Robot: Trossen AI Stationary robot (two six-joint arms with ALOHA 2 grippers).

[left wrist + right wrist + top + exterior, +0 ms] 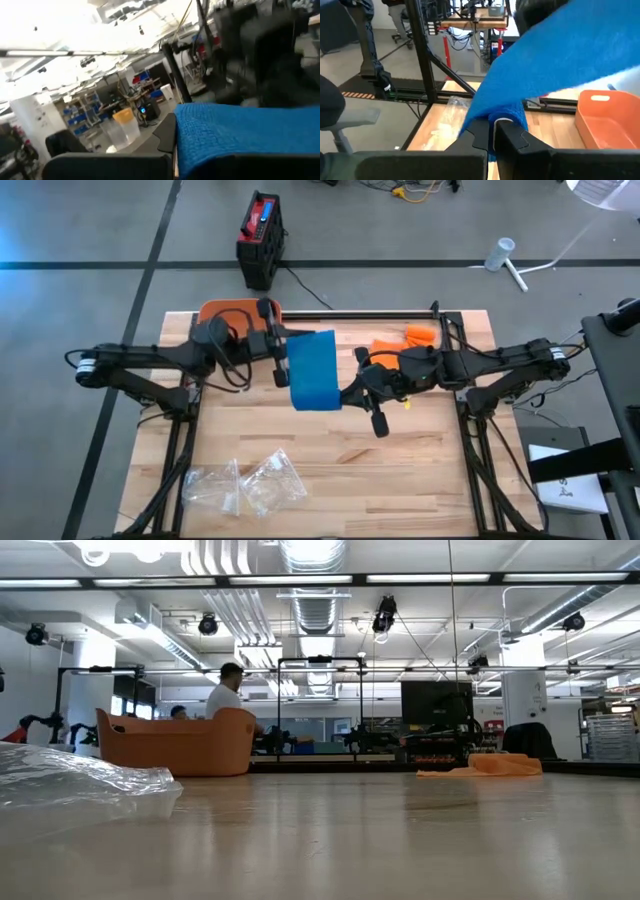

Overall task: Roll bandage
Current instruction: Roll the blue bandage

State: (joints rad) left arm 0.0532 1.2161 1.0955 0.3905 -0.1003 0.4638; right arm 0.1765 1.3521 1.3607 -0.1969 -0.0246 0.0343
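A blue bandage (312,370) hangs as a broad strip above the middle of the table, between my two grippers. At its far edge is my left gripper (282,365), shut on it. My right gripper (352,393) is shut on its near right corner. In the left wrist view the bandage (240,135) fills the space beside the dark finger (167,136). In the right wrist view the bandage (555,55) runs up and away from the fingers. The low view shows neither gripper. My left gripper holds the bandage by its far edge (181,131), coming level from the table's left. Cloth covers the place of contact, so the layers do not show. The bandage is clear of the table. My right gripper pinches a bunched or rolled end (509,119) of the bandage between its two fingertips (481,131), coming level from the table's right. From there the strip rises toward the left arm, lifted clear of the table.
An orange basket (238,311) stands at the far left of the table, and an orange cloth (398,340) lies at the far right. Clear plastic bags (245,485) lie near the front left. A black frame rail (380,314) runs along the far edge.
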